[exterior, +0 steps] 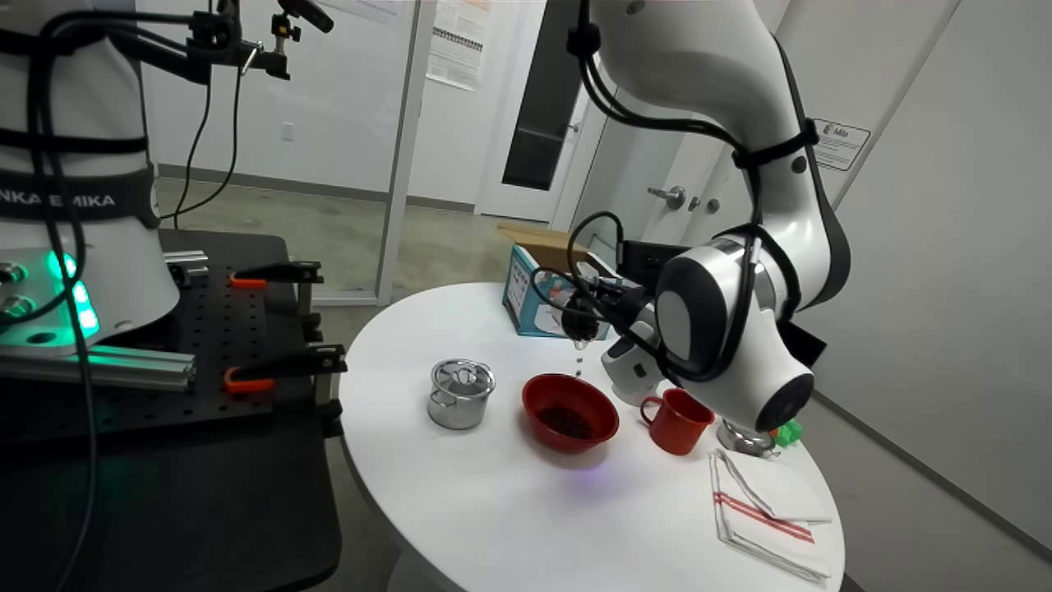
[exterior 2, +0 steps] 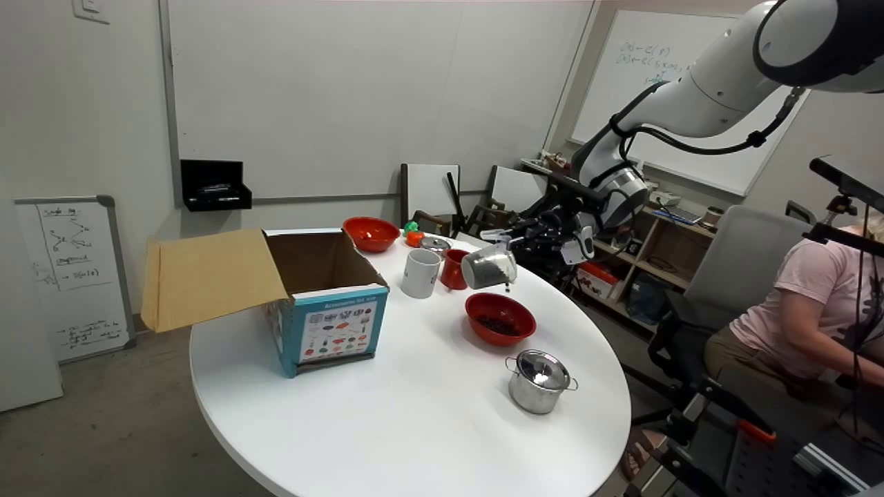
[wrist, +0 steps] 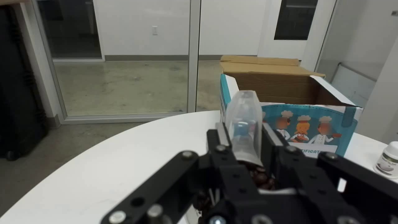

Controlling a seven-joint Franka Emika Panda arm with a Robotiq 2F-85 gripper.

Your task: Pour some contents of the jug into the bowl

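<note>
The clear jug (exterior: 580,337), holding dark beans, is tilted far over above a red bowl (exterior: 567,386). In an exterior view the jug (exterior 2: 486,268) has its mouth turned down, and a few beans fall from it. The red bowl (exterior 2: 494,337) stands upright on the table with dark beans at its bottom. My gripper (wrist: 245,133) is shut on the jug's clear handle (wrist: 244,146), with a finger on each side. Beans show behind the fingers in the wrist view, where the bowl is out of view. The gripper (exterior 2: 516,238) is above and behind the bowl.
A lidded metal pot (exterior: 460,399) stands near the bowl. A red mug (exterior: 678,419), a white mug (exterior 2: 420,275) and another red bowl (exterior 2: 371,235) share the round table. An open cardboard box (exterior 2: 338,328), a folded towel (exterior: 772,510) and a white bottle (wrist: 388,161) are there too.
</note>
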